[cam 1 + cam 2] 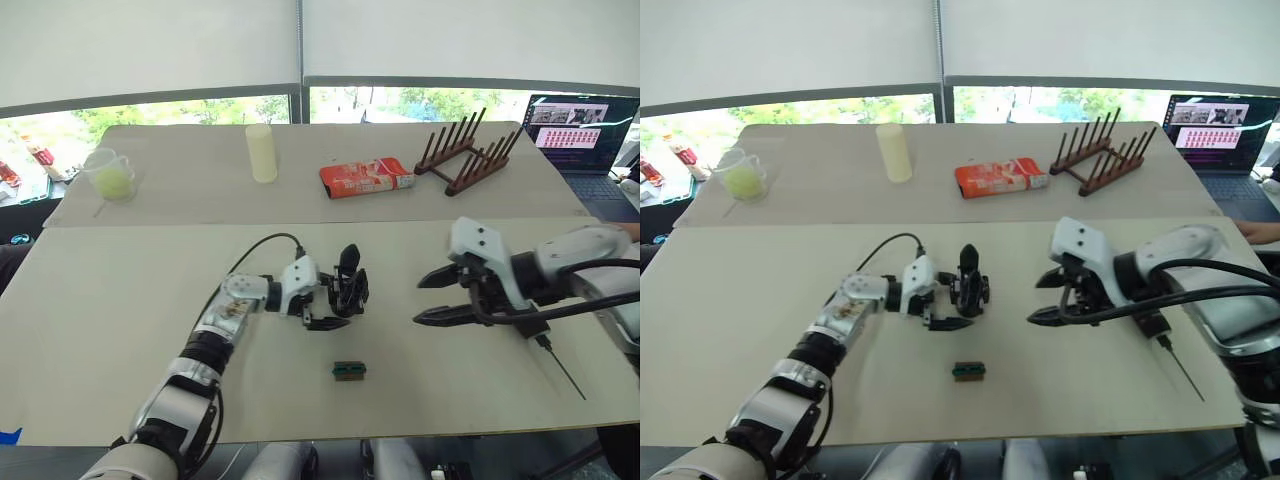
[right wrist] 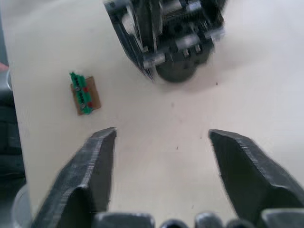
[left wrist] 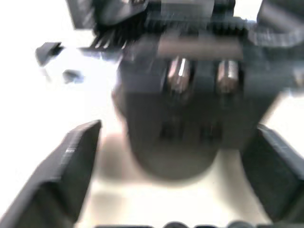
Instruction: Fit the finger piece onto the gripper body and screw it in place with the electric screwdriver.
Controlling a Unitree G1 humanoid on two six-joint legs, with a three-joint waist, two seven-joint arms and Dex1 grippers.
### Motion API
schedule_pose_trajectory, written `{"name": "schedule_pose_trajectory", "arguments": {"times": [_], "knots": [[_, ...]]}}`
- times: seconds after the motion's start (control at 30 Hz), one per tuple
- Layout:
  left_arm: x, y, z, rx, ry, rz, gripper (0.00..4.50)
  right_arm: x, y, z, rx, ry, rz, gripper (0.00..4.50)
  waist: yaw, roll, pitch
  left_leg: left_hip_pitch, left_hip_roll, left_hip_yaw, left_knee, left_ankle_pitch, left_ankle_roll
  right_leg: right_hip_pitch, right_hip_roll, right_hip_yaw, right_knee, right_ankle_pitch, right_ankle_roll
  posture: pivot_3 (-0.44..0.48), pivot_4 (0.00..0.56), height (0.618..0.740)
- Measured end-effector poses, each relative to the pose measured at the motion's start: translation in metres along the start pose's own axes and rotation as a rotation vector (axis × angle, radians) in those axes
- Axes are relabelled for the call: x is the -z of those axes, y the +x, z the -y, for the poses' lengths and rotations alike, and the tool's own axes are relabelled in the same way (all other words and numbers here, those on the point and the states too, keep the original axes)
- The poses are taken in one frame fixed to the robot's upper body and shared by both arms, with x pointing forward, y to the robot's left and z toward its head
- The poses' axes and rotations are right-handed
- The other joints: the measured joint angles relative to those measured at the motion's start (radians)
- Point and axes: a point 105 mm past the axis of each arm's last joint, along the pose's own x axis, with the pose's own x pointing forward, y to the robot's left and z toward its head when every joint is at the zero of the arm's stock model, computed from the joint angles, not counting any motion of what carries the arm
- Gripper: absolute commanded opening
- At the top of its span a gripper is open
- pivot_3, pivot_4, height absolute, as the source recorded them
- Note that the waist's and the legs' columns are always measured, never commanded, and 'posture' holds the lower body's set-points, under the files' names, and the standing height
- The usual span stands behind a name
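Left claw spread around fist-sized black gripper body mid-counter, right claw spread nearby over bare surface, with small green-brown block plainest in right wrist view.

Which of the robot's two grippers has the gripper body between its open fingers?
The left gripper: its fingers flank the gripper body. The right gripper hangs open and empty, apart.

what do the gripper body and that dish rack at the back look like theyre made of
The gripper body looks like matte black plastic with metal parts: two shiny silvery pins catch the light in the left wrist view. The dish rack looks like dark-stained wood, judging by its even reddish-brown pegs and rails, though coloured plastic can't be ruled out.
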Motion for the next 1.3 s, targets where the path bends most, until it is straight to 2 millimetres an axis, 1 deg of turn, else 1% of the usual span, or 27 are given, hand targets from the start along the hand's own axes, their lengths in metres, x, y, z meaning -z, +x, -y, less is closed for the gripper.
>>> {"name": "schedule_pose_trajectory", "arguments": {"times": [0.1,0.17,0.23,0.33,0.43,0.5,0.6,0.67,0.73,0.87,0.9,0.93,1.0,1.03,1.07,1.1,1.13,1.17,1.23,1.3], "knots": [[0.008,-0.044,0.003,-0.017,-0.05,-0.052,4.5,0.018,-0.028,0.008,0.073,0.138,-0.071,4.49,-0.007,0.001,0.002,0.0,0.0,0.0,-0.001,0.0,0.0,-0.001,0.0,0.0,0.0,0.0,0.0,0.0,0.15,0.74],[-0.001,-0.065,0.009,-0.003,-0.07,-0.06,4.5,0.031,-0.042,0.015,0.124,0.237,-0.117,4.49,-0.01,0.002,0.004,0.0,0.0,0.0,-0.001,0.0,-0.001,-0.001,0.0,0.0,0.0,0.0,0.0,0.0,0.15,0.74],[-0.022,-0.081,0.019,0.03,-0.07,-0.047,4.5,0.053,-0.056,0.026,0.2,0.35,-0.185,4.49,-0.007,0.003,0.007,-0.001,0.0,0.0,-0.001,-0.001,-0.002,0.0,-0.002,0.0,-0.001,0.0,0.0,0.0,0.15,0.74],[-0.053,-0.095,0.031,0.078,-0.039,-0.042,4.5,0.084,-0.072,0.044,0.316,0.472,-0.273,4.49,-0.005,0.005,0.009,0.0,-0.001,0.001,0.0,-0.002,-0.002,0.001,-0.002,0.0,-0.001,0.0,0.0,0.0,0.15,0.74],[-0.079,-0.097,0.049,0.156,-0.015,-0.023,4.5,0.107,-0.081,0.064,0.404,0.568,-0.32,4.49,-0.014,0.007,0.014,0.0,-0.001,0.002,-0.001,-0.001,-0.002,0.001,-0.002,0.0,-0.001,0.0,0.0,0.0,0.15,0.74],[-0.09,-0.095,0.06,0.201,-0.003,-0.015,4.5,0.117,-0.08,0.071,0.413,0.615,-0.346,4.49,-0.021,0.01,0.018,0.0,0.0,0.002,-0.001,-0.001,-0.003,0.0,-0.002,0.0,0.0,0.0,0.0,0.0,0.15,0.74],[-0.097,-0.097,0.071,0.238,-0.003,-0.05,4.5,0.124,-0.069,0.076,0.362,0.656,-0.358,4.49,-0.029,0.011,0.022,0.0,0.001,0.002,-0.002,0.001,-0.003,-0.002,-0.002,-0.001,0.001,0.0,0.0,0.0,0.15,0.74],[-0.104,-0.095,0.077,0.254,0.01,-0.034,4.5,0.126,-0.063,0.08,0.34,0.676,-0.352,4.49,-0.03,0.011,0.023,0.0,0.001,0.002,-0.002,0.001,-0.003,-0.002,-0.002,-0.001,0.001,0.0,0.0,0.0,0.15,0.74],[-0.108,-0.094,0.078,0.242,0.011,-0.013,4.5,0.128,-0.059,0.083,0.321,0.69,-0.35,4.49,-0.029,0.012,0.023,0.0,0.001,0.002,-0.002,0.001,-0.004,-0.002,-0.002,-0.001,0.001,0.0,0.0,0.0,0.15,0.74],[-0.108,-0.094,0.078,0.217,0.015,-0.011,4.5,0.136,-0.049,0.086,0.292,0.726,-0.356,4.49,-0.023,0.012,0.023,0.0,0.0,0.002,-0.001,0.001,-0.004,0.0,-0.002,-0.002,0.0,0.0,0.0,0.0,0.15,0.74],[-0.109,-0.093,0.078,0.214,0.018,-0.01,4.5,0.137,-0.05,0.088,0.298,0.724,-0.357,4.1,-0.022,0.011,0.023,0.001,0.0,0.002,-0.001,0.001,-0.005,0.001,-0.002,-0.002,0.0,0.0,0.0,0.0,0.15,0.74],[-0.11,-0.093,0.078,0.213,0.02,-0.007,4.5,0.138,-0.05,0.089,0.301,0.724,-0.36,3.97,-0.022,0.011,0.023,0.001,0.0,0.002,-0.001,0.001,-0.005,0.001,-0.002,-0.002,0.0,0.0,0.0,0.0,0.15,0.74],[-0.112,-0.093,0.08,0.214,0.019,0.001,4.5,0.139,-0.05,0.09,0.291,0.715,-0.362,3.32,-0.022,0.011,0.023,0.001,0.0,0.002,0.0,0.001,-0.005,0.001,-0.002,-0.002,0.0,0.0,0.0,0.0,0.15,0.74],[-0.113,-0.094,0.08,0.215,0.018,0.006,4.5,0.139,-0.05,0.09,0.27,0.69,-0.361,2.95,-0.022,0.011,0.023,0.001,0.0,0.002,0.0,0.001,-0.005,0.001,-0.002,-0.002,0.0,0.0,0.0,0.0,0.15,0.74],[-0.114,-0.094,0.08,0.213,0.018,0.006,4.5,0.138,-0.049,0.089,0.252,0.663,-0.361,2.67,-0.023,0.011,0.023,0.001,0.0,0.002,0.0,0.001,-0.005,0.001,-0.002,-0.002,0.0,0.0,0.0,0.0,0.15,0.74],[-0.113,-0.094,0.078,0.205,0.02,0.006,4.5,0.134,-0.048,0.089,0.224,0.609,-0.367,2.24,-0.024,0.012,0.023,0.001,0.0,0.002,-0.001,0.001,-0.005,0.0,-0.002,-0.002,0.001,0.0,0.0,0.0,0.15,0.74],[-0.112,-0.095,0.075,0.191,0.026,0.003,4.5,0.13,-0.048,0.089,0.197,0.553,-0.374,2.01,-0.025,0.013,0.024,0.001,0.0,0.002,-0.001,0.001,-0.005,0.0,-0.001,-0.002,0.001,0.0,0.0,0.0,0.15,0.74],[-0.11,-0.096,0.071,0.178,0.029,-0.001,4.5,0.125,-0.047,0.088,0.165,0.506,-0.374,1.89,-0.025,0.013,0.024,0.001,0.0,0.002,-0.001,0.001,-0.006,-0.001,-0.001,-0.002,0.001,0.0,0.0,0.0,0.15,0.74],[-0.11,-0.096,0.067,0.169,0.037,-0.007,4.5,0.115,-0.047,0.088,0.12,0.411,-0.379,1.89,-0.026,0.014,0.025,0.001,0.0,0.002,-0.001,0.001,-0.006,-0.001,-0.001,-0.002,0.002,0.0,0.0,0.0,0.15,0.74],[-0.115,-0.095,0.065,0.175,0.054,-0.001,4.5,0.11,-0.046,0.09,0.102,0.317,-0.39,1.89,-0.026,0.014,0.025,0.001,0.0,0.002,-0.001,0.001,-0.006,-0.001,-0.001,-0.002,0.002,0.0,0.0,0.0,0.15,0.74]]}}
